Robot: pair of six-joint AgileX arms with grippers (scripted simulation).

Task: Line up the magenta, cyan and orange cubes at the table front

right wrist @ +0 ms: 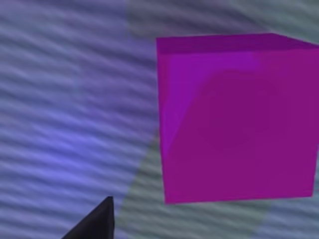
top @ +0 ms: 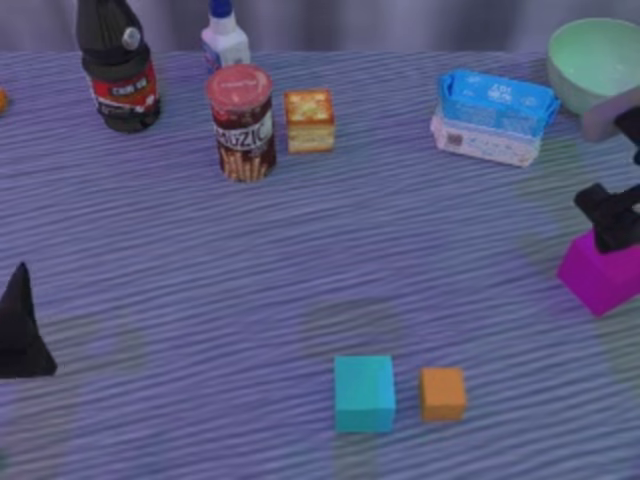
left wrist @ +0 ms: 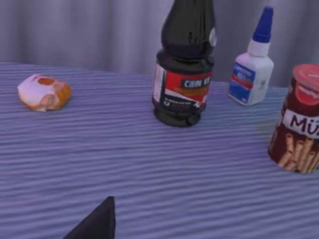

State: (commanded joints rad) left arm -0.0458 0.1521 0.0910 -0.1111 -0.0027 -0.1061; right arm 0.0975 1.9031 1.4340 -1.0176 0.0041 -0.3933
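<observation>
The whole table [top: 300, 250] is being looked down on from high above in the top view. In the left wrist view, the back of the table is being seen from low down, just behind the left gripper [top: 22, 325]; the dark bottle [left wrist: 184, 64], glue bottle [left wrist: 251, 64] and snack can [left wrist: 299, 124] are being shared with the top view. In the right wrist view, the magenta cube [right wrist: 239, 119] is being shown very close, right in front of the right gripper [top: 612, 225].
</observation>
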